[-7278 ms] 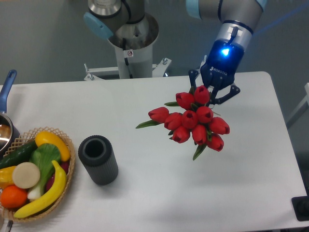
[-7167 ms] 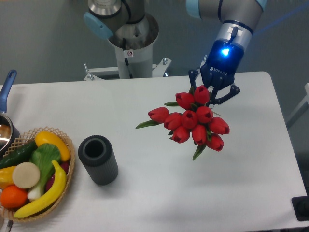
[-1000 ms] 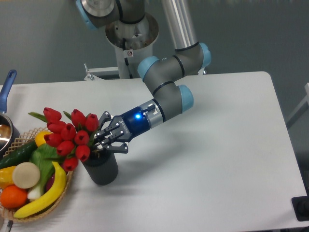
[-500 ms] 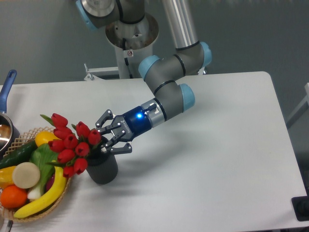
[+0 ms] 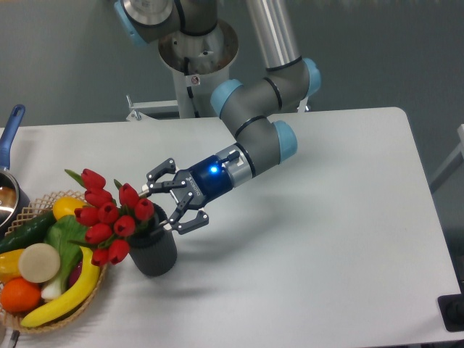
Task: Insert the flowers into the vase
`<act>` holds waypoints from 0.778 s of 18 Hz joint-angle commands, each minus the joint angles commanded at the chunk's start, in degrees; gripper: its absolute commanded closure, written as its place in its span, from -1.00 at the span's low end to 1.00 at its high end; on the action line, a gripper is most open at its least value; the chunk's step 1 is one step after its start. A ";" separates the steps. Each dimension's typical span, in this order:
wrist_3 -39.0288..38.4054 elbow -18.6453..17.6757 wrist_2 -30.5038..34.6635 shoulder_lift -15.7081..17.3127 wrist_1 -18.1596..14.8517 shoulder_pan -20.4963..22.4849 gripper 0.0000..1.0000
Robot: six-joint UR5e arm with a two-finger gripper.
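Ten or so red tulips point(image 5: 109, 221) lean from the ribbed dark grey cylinder vase point(image 5: 152, 250) near the table's front-left corner; the black two-finger gripper point(image 5: 168, 204) gapes wide beside them.

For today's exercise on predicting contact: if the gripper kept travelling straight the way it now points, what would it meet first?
Probably the flowers leaning out of the vase: the open gripper points left and slightly down at them. Depth is unclear from this single view.

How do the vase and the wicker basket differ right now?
The vase is a dark grey ribbed cylinder standing upright; the basket is tan, woven, low and wide. The vase holds the red flowers, which lean left over the basket; the basket holds fruit and vegetables, including a banana. The open hand is beside the vase, not the basket. Both sit on the white table.
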 joint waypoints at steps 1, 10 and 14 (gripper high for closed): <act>-0.09 -0.35 2.10 0.53 0.00 0.26 -1.00; -0.70 1.40 19.67 10.19 -0.09 5.80 -1.00; -0.88 3.33 35.77 15.20 -0.44 12.21 -1.00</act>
